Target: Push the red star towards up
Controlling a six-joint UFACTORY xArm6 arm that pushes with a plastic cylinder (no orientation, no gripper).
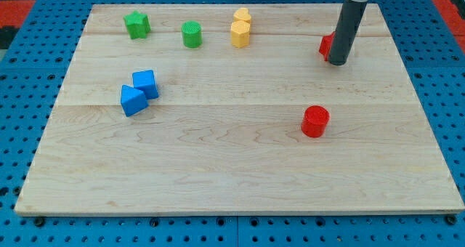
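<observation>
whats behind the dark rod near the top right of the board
A red block sits right behind my tip, only its left part showing. The rod covers the rest, so its shape can't be confirmed.

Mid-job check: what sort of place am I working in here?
Most likely a lab tabletop pushing rig, not a home or workshop. A pale wooden board sits on blue perforated matting, with small coloured blocks scattered on it, such as the red cylinder. My tip sits against a partly hidden red block.
</observation>
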